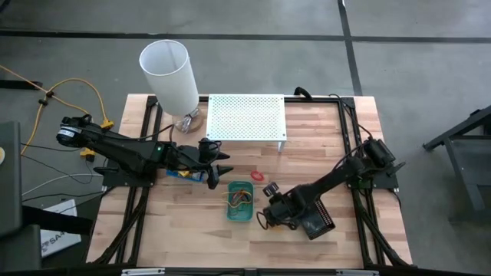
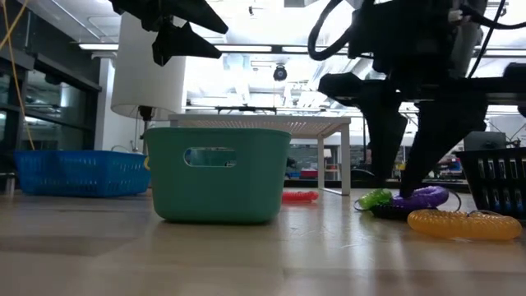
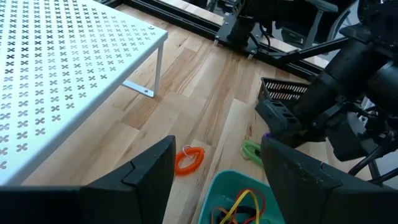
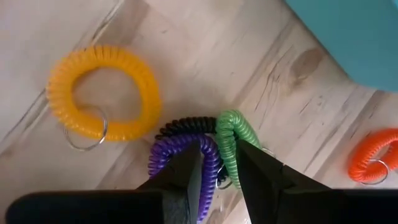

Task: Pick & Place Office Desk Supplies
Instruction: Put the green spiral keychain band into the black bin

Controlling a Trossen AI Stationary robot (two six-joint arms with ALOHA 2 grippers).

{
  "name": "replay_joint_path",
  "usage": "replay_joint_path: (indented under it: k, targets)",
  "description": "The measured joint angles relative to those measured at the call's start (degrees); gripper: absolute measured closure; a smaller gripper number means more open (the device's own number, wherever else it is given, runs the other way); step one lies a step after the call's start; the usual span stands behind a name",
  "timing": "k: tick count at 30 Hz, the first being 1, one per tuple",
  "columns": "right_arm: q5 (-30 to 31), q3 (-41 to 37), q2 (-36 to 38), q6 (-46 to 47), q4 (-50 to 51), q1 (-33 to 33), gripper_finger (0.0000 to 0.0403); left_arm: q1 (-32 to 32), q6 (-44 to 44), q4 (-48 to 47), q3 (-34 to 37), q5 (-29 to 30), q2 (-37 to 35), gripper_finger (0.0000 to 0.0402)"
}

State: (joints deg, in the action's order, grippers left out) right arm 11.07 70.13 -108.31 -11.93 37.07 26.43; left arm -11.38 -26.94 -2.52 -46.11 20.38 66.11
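A cluster of coil rings lies flat on the table right of the green tray (image 1: 240, 201): purple (image 4: 180, 158), green (image 4: 231, 140) and black (image 4: 186, 126). My right gripper (image 4: 219, 163) stands open over them, pointing steeply down, one fingertip above the purple ring and the other above the green. A yellow coil ring (image 4: 102, 93) lies beside the cluster, and an orange-red one (image 4: 373, 155) lies farther off toward the shelf. The tray holds thin coloured bands. My left gripper (image 1: 219, 175) hangs open above the table, left of the tray, with nothing between its fingers. My right gripper comes at the cluster from above, its fingers (image 4: 186, 171) straddling the place where the purple ring (image 4: 208, 152) and the green ring meet. The rings lie on the table. I cannot tell whether the fingertips touch them.
A black mesh tray (image 1: 316, 222) stands just right of my right gripper. A blue tray (image 2: 78, 171) sits under my left arm. The white perforated shelf (image 1: 245, 116) and the white lamp (image 1: 170, 77) stand at the far side. Bare wood lies along the near edge.
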Motion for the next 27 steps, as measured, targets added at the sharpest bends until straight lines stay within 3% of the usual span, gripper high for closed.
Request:
replay_joint_path:
  k: [27]
  targets:
    - [-2.0,0.0,0.0,1.5,-2.0,-2.5,0.0314,0.0,0.0,0.0,0.0,0.0,0.0,0.0172]
